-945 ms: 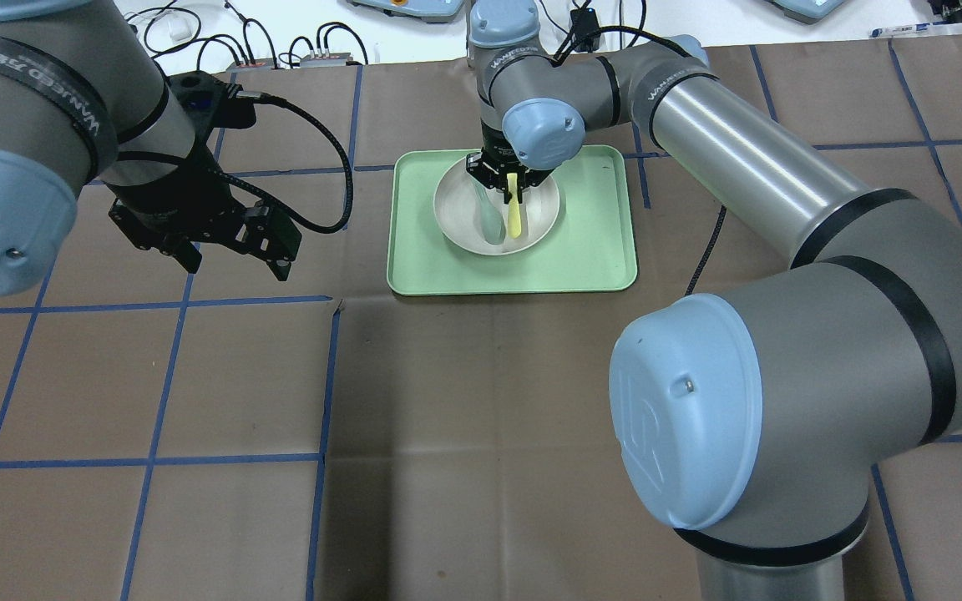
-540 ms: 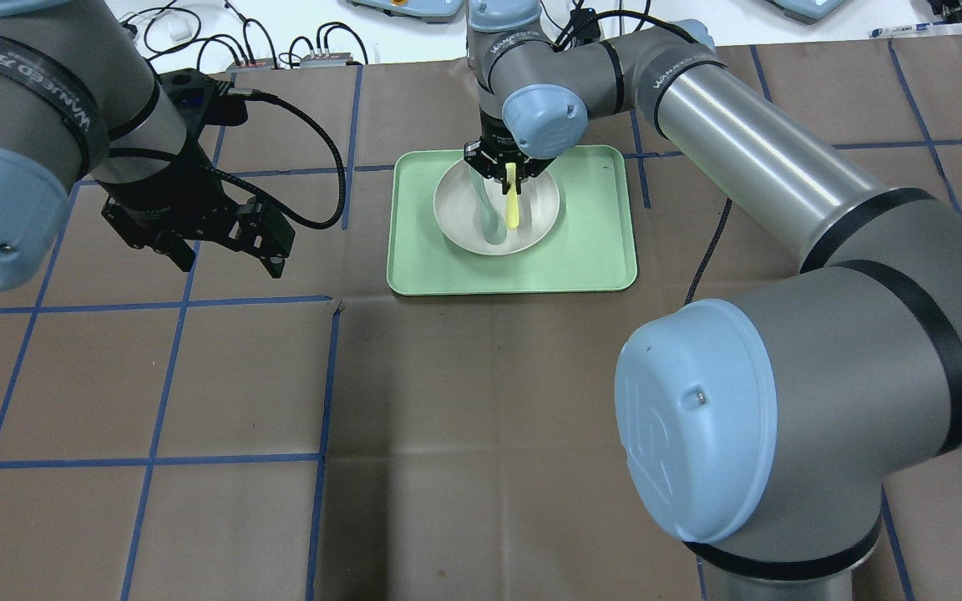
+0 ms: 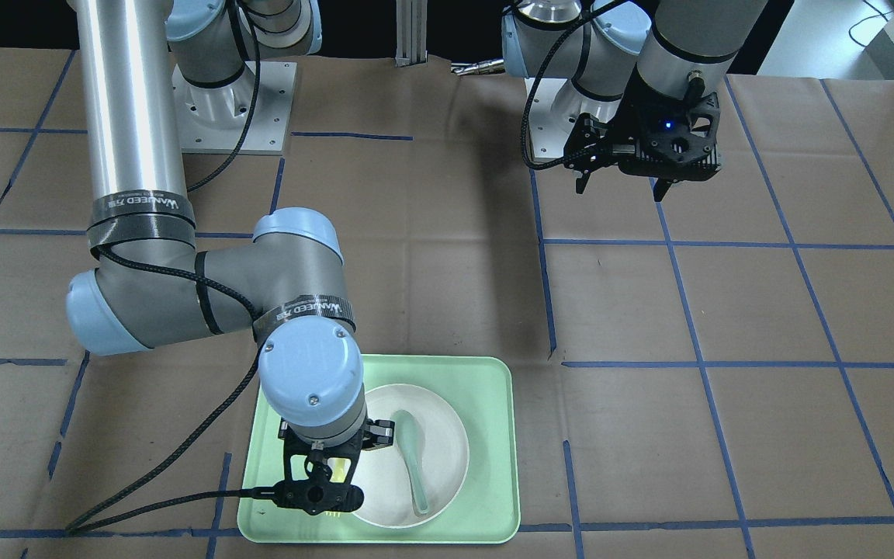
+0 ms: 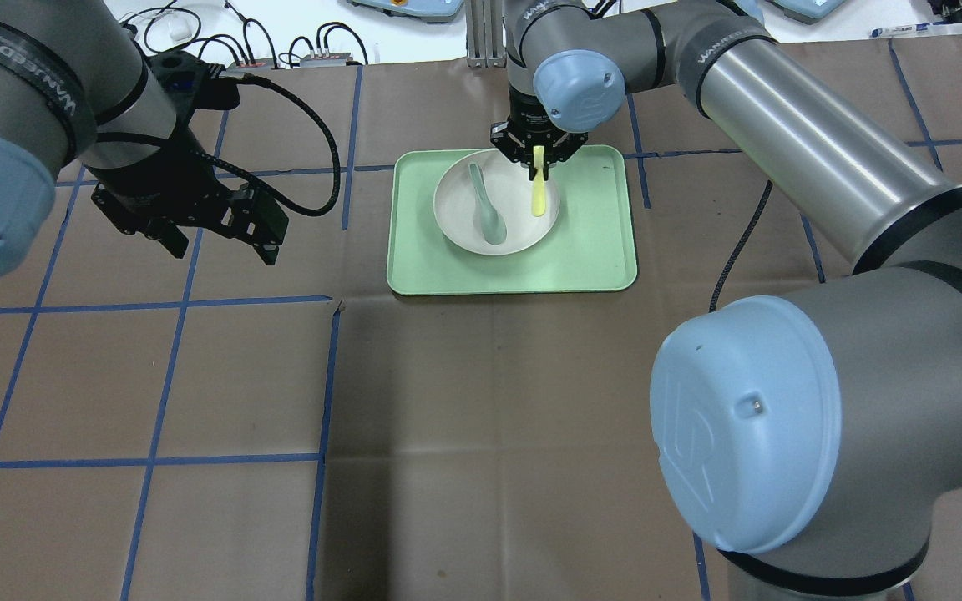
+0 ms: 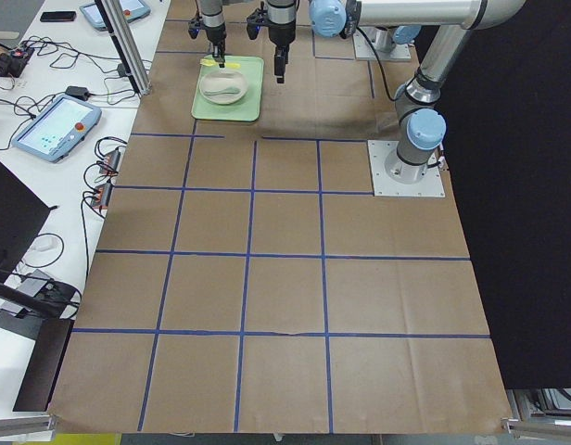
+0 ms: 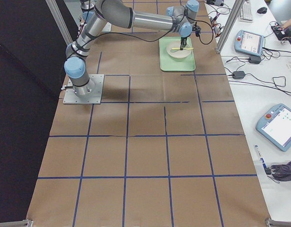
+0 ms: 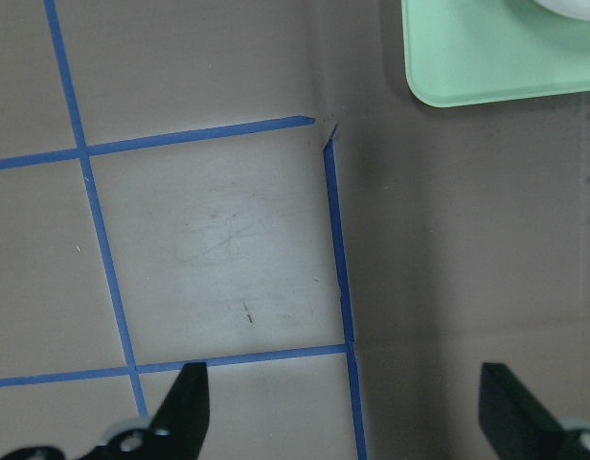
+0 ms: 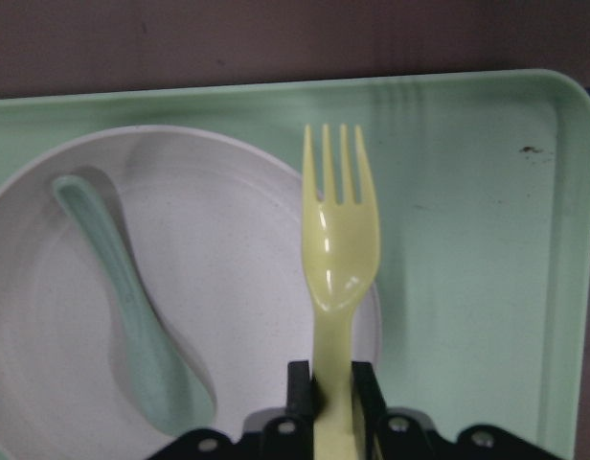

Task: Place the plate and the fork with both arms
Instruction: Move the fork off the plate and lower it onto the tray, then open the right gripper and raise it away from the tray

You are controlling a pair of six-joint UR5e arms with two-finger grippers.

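Note:
The off-white plate (image 4: 458, 213) sits in the mint-green tray (image 4: 594, 242), with a grey-green spoon (image 4: 485, 209) lying in it. My right gripper (image 4: 538, 160) is shut on the handle of the pale-yellow fork (image 4: 539, 196) and holds it above the plate's right rim. In the right wrist view the fork (image 8: 338, 259) points tines forward over the plate (image 8: 228, 278) and tray (image 8: 467, 240). My left gripper (image 4: 222, 249) is open and empty, hovering over bare table left of the tray. In the left wrist view its fingers (image 7: 185, 412) are wide apart.
The table is covered in brown paper with blue tape grid lines. In the left wrist view, the tray's corner (image 7: 487, 67) shows at the upper right. Cables and control boxes (image 4: 314, 58) lie beyond the table's far edge.
My right gripper has lifted the fork higher and moved it a little toward the plate's right side. My left gripper has drifted a little left and farther back.

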